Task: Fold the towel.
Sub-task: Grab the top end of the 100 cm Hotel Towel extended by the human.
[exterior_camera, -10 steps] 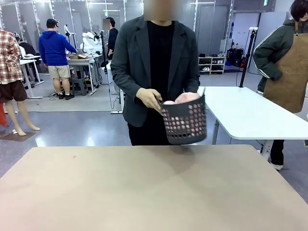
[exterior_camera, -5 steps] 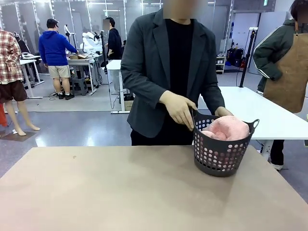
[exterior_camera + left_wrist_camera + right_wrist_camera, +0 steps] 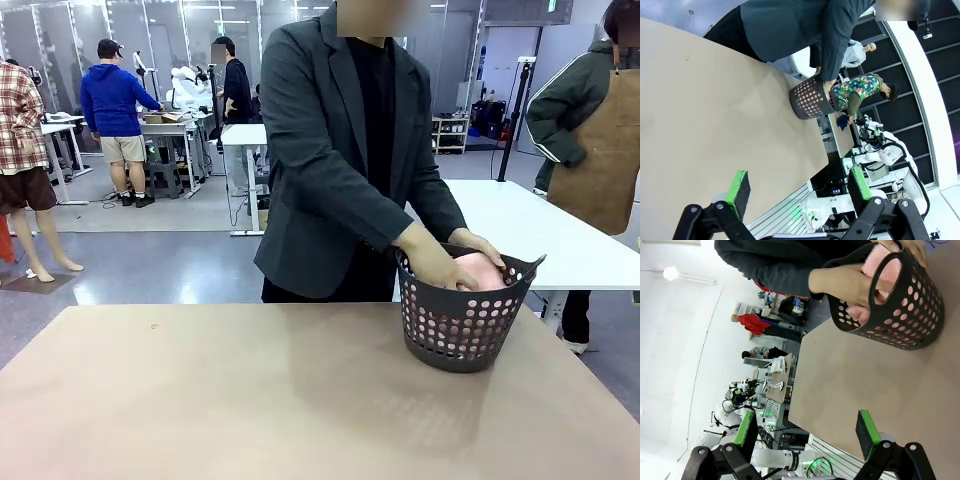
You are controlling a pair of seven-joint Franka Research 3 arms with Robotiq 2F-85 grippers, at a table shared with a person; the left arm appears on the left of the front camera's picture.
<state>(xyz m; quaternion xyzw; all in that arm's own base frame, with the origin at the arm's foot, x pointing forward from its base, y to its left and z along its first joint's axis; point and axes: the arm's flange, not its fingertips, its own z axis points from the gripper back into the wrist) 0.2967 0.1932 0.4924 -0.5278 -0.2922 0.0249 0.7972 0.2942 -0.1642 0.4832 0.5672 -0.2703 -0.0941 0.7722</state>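
Pale pink towel [image 3: 480, 277] bunched up inside a dark perforated basket [image 3: 460, 335]. Basket upright on the right part of the tan bench [image 3: 250, 400], near the far edge where the person stands. Person's hands [image 3: 437, 262] both down inside the basket, on the towel, with dark jacket sleeves [image 3: 350, 200] leaning over the rim. In the right wrist view, right hand [image 3: 807, 431] released, green-padded fingers spread wide, nothing between them, well apart from the basket. In the left wrist view, left hand [image 3: 798, 185] likewise released and empty, fingers wide, with the basket far off across bare bench.
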